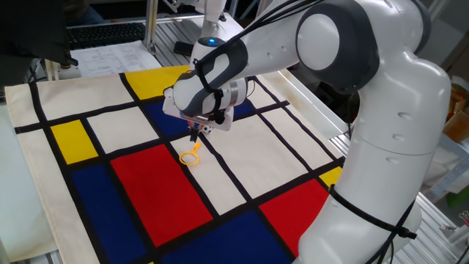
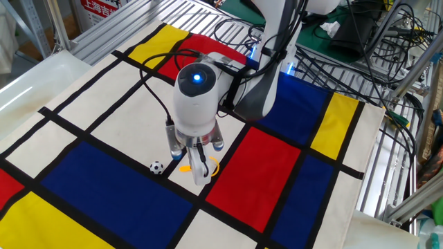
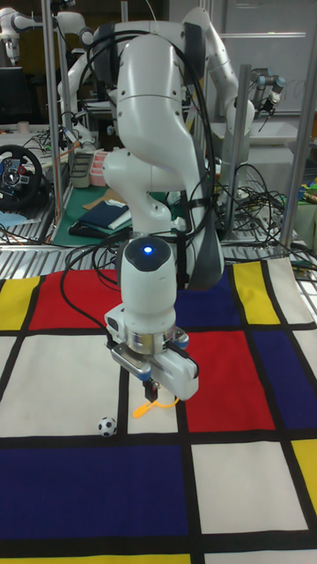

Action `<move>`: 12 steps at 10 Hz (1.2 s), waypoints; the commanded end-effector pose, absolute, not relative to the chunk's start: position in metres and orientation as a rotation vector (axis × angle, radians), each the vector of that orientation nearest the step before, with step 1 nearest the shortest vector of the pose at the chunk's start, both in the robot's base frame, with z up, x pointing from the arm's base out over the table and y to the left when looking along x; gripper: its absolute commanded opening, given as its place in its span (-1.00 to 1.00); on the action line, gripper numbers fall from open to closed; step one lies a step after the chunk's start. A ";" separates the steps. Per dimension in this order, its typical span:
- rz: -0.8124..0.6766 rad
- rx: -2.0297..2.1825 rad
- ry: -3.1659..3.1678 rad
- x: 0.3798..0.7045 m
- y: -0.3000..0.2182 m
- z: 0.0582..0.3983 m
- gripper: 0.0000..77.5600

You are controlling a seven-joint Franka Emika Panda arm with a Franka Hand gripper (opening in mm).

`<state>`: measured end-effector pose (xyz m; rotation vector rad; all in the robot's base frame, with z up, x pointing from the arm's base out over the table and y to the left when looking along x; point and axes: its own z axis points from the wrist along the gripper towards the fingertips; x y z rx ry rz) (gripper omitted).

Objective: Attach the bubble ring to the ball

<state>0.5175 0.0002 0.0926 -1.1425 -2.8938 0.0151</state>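
Note:
The bubble ring (image 1: pixel 191 156) is a thin orange-yellow loop with a short handle, lying on the red-and-white cloth. My gripper (image 1: pixel 194 135) points straight down with its fingers closed just above the handle. In the other fixed view the bubble ring (image 2: pixel 212 166) shows partly behind a white finger (image 2: pixel 201 171). The ball (image 2: pixel 157 167), tiny and black-and-white, lies on a white patch just left of the gripper (image 2: pixel 198 164), apart from the ring. The tall fixed view shows the ball (image 3: pixel 106 426) left of the bubble ring (image 3: pixel 155 404), under the gripper (image 3: pixel 151 386).
A cloth with red, blue, yellow and white blocks (image 1: pixel 146 198) covers the table. My own arm's large white links (image 1: pixel 381 132) stand over the right side. Cables and a metal frame (image 2: pixel 346 41) crowd the far edge.

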 end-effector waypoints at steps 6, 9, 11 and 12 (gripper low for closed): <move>-0.058 -1.111 -2.933 0.508 -0.015 0.075 -1.00; -0.067 -1.116 -2.934 0.508 -0.014 0.069 -1.00; -0.058 -1.116 -2.934 0.509 -0.014 0.068 -1.00; -0.058 -1.116 -2.934 0.509 -0.014 0.068 1.00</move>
